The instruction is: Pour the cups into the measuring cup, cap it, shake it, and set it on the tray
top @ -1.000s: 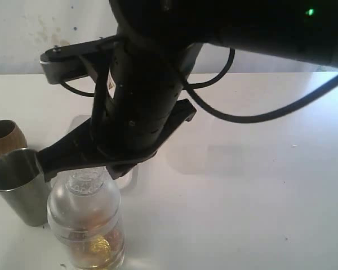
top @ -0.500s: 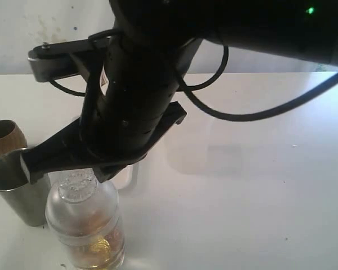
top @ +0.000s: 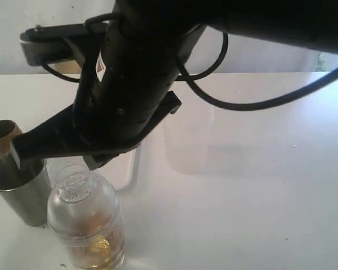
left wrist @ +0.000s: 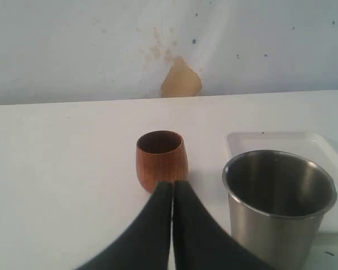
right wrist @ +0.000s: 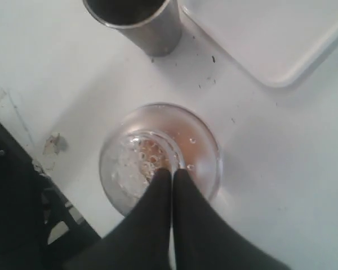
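Closed empty, right gripper [right wrist: 172, 173] hangs above the capped clear plastic measuring cup [right wrist: 127, 163]; left gripper [left wrist: 172, 183] likewise closed on nothing

A clear measuring cup [top: 85, 225] stands upright, narrower at the top, with a little amber liquid at its bottom. A shiny steel tumbler [top: 19, 194] stands upright just beside it at its 10 o'clock. A squat, rounded brown cup [top: 1, 138] stands at the tumbler's 11 o'clock. The flat white tray [top: 127, 170] lies at the measuring cup's 1 o'clock.
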You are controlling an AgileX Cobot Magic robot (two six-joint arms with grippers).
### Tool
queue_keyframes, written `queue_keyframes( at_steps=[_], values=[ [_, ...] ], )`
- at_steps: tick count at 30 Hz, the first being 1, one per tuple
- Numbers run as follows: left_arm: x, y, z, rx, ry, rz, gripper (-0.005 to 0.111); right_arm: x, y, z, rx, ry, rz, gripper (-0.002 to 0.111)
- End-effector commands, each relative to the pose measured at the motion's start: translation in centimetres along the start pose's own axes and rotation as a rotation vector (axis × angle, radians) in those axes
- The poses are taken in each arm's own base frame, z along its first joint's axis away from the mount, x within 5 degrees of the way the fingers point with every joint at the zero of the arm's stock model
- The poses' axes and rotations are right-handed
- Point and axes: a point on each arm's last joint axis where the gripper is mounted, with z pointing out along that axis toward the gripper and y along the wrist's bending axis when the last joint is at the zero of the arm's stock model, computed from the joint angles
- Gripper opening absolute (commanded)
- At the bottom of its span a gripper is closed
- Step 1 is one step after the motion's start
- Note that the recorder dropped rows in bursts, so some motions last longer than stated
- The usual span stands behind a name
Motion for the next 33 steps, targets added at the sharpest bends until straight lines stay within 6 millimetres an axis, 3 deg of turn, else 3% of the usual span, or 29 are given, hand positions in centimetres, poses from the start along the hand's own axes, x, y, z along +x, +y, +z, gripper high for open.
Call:
queue_keyframes(
  at_steps=[1,11,15,18,24,25,28,30,33],
  values=[
    [0.2,0.0,0.0,0.0,0.004,0.004,0.001,-0.7,1.1,-1.1,-0.121,-0.092,-0.026,0.0],
    [0.2,0.0,0.0,0.0,0.004,0.004,0.001,-0.1,1.1,2.9,-0.118,0.075,-0.014,0.0],
    [0.2,0.0,0.0,0.0,0.004,0.004,0.001,-0.1,1.1,3.1,-0.117,0.078,-0.022,0.0],
    [0.2,0.0,0.0,0.0,0.004,0.004,0.001,-0.5,1.3,2.4,-0.122,0.055,-0.029,0.0],
    [0.2,0.0,0.0,0.0,0.004,0.004,0.001,-1.6,1.6,-2.0,-0.119,-0.1,-0.112,0.001],
    [0.2,0.0,0.0,0.0,0.004,0.004,0.001,-1.6,1.5,-2.8,-0.104,-0.122,-0.125,0.007],
    [0.2,0.0,0.0,0.0,0.004,0.004,0.001,-1.5,1.5,-4.3,-0.098,-0.173,-0.168,0.041],
    [0.2,0.0,0.0,0.0,0.004,0.004,0.001,-1.7,1.4,-5.2,-0.084,-0.225,-0.184,0.103],
    [0.2,0.0,0.0,0.0,0.004,0.004,0.001,-1.8,1.4,-5.2,-0.078,-0.241,-0.231,0.104]
  ],
)
